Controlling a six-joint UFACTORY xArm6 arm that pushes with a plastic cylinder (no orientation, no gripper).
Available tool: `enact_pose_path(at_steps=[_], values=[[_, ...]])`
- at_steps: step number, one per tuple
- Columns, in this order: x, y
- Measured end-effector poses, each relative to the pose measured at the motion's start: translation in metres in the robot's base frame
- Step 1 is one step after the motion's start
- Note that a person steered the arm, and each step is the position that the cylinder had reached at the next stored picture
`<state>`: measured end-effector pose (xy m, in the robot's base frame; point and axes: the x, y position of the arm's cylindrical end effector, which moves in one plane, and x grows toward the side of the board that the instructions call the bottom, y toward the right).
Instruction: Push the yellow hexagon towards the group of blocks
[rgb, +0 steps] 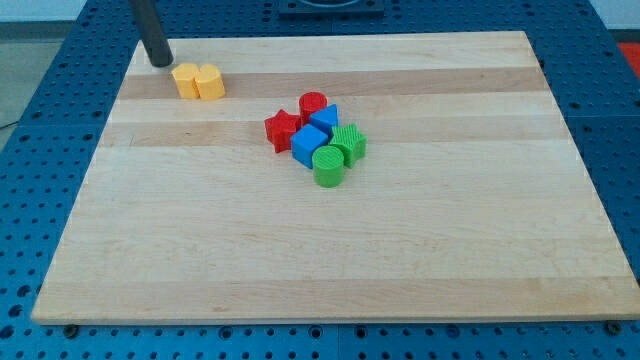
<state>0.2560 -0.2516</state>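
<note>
Yellow hexagon (186, 80) at far left of wooden surface (400, 260), touching a second yellow block (210, 83) on its right; shape of that neighbour not clear. Small, rigid, plastic-looking piece: judged light, free to slide on smooth wood, and prone to turn if pushed off centre. No taking hold possible: end effector a bare dark rod, without jaws, grasping nothing. My tip (160, 62) just beyond the hexagon's far-left side, close but apparently not touching. Best contact judged to be that far-left face, in line with the group.

Group well apart, to the right and nearer: red cylinder (313, 104), red star (282, 130), blue cube (324, 122), second blue block (309, 144), green block (349, 142) and green cylinder (328, 166), packed together. Bare wood between pair and group; yellow neighbour directly in the path, likely to be carried along. Far and left edges of surface close behind the tip, so little room there for repositioning.
</note>
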Motion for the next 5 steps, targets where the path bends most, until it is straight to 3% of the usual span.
enact_pose_path(at_steps=[2,3,4,5], values=[[0.049,0.012],[0.009,0.009],[-0.014,0.044],[0.023,0.058]])
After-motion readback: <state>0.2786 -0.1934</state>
